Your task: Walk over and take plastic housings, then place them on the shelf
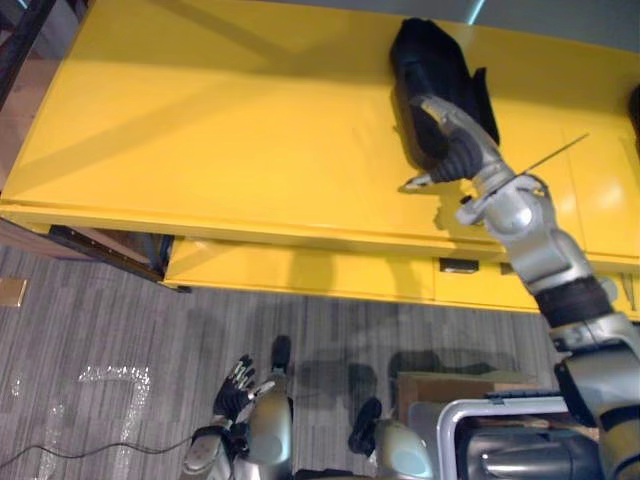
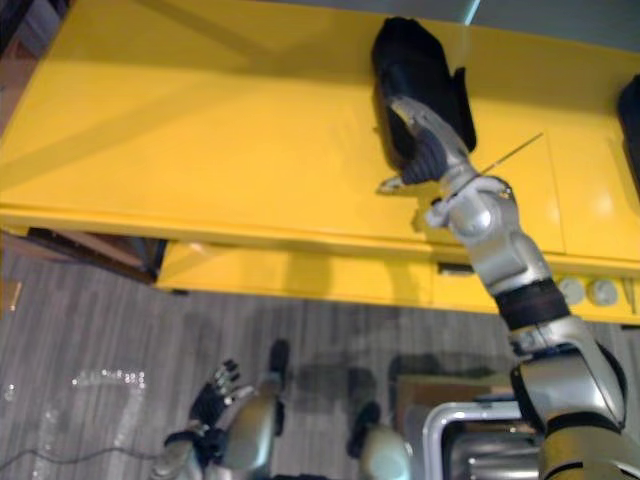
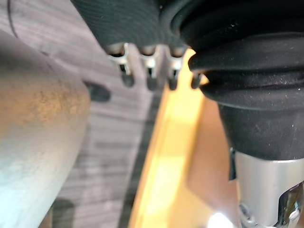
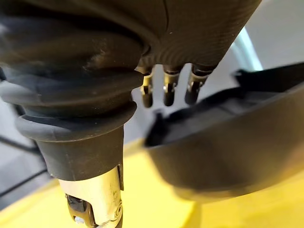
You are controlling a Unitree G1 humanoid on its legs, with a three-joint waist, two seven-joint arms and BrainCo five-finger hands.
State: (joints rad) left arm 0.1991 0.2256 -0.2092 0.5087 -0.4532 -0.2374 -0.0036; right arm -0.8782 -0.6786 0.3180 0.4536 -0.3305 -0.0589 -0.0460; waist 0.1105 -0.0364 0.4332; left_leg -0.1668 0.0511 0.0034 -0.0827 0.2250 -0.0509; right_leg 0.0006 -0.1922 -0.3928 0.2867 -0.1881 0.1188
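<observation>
Black moulded plastic housing (image 1: 420, 50) sits toward the back of a glossy yellow metal worktop (image 1: 200, 130), with the robot's right hand (image 1: 452, 150) laid over its near end. In the right wrist view the fingers (image 4: 168, 92) look straight and a bit apart, pointing past the housing's curved rim rather than wrapped round it. The thumb (image 1: 418, 182) pokes out sideways over the yellow. So it looks like no real grip yet. The left hand (image 1: 236, 390) hangs low over the grey wood-grain floor (image 1: 100, 320), fingers loose and spread, holding nothing.

What could go wrong, guessing from this:
- The shell looks smooth and the painted top looks slick. If the hand presses before it closes, the housing probably just skates toward the far edge.
- It's a hollow, rounded shape with a thin wall. Grabbed by one end with one hand, it could pivot or tip out on the lift.
- A thin silver rod (image 1: 555, 153) sticks out over the worktop from the right wrist. Pulling the arm back carelessly might snag it.

The matte black shell shows no highlights, while the yellow surface is shiny with soft reflections.
</observation>
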